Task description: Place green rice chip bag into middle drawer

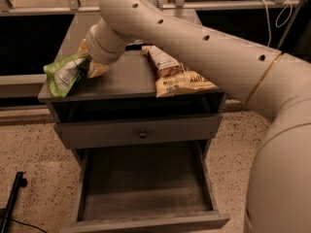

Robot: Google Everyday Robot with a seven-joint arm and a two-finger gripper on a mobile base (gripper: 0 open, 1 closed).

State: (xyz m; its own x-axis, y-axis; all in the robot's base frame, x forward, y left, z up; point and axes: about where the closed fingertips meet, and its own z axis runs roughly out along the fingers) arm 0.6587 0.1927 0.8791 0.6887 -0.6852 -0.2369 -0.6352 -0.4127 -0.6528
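Note:
The green rice chip bag (63, 74) is crinkled, bright green with white patches. It hangs tilted at the left edge of the cabinet top (126, 79), partly past the edge. My gripper (90, 62) is at the bag's right end, and its yellowish fingers (98, 70) close on that end. The arm reaches in from the right across the cabinet top. The middle drawer (146, 198) is pulled out wide open below, with a bare wood-grain floor.
A big brown-and-yellow chip bag (175, 76) lies on the right of the cabinet top. A shut drawer front with a round knob (142, 133) sits above the open drawer. A black object (12, 198) lies on the speckled floor at left.

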